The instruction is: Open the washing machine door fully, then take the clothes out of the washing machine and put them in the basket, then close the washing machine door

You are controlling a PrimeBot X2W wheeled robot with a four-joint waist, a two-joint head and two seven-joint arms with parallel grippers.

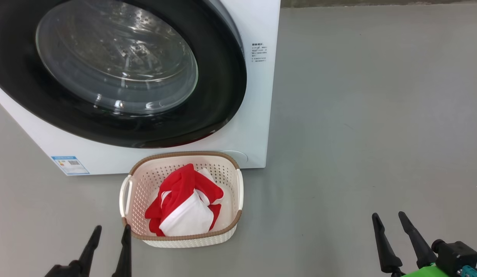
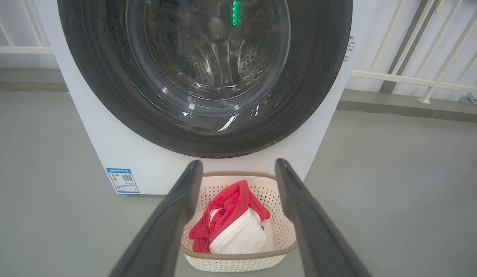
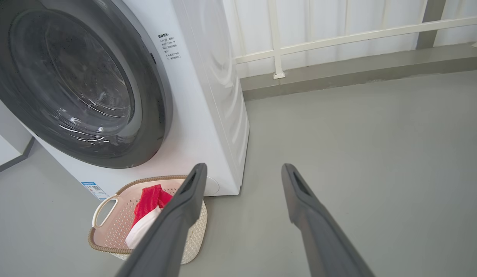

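Two grippers: left gripper [image 1: 112, 227] and right gripper [image 1: 388, 214], both spread wide, holding nothing, above grey floor [image 1: 357, 115].
Clothes: bright red soft garment and white fabric piece [image 1: 184, 207], bundled inside small cream-white perforated plastic basket [image 1: 184, 154].
Basket spot: on floor, just before big white front-loading washing machine [image 1: 257, 115].
Door: round glossy black-rimmed glass door [image 1: 223, 96], shut against machine front.

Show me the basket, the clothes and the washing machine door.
the basket [image 1: 184, 153], head view, far side of its brown rim
the clothes [image 1: 186, 215], head view, the white fabric in front
the washing machine door [image 1: 117, 57], head view, middle of its glass window
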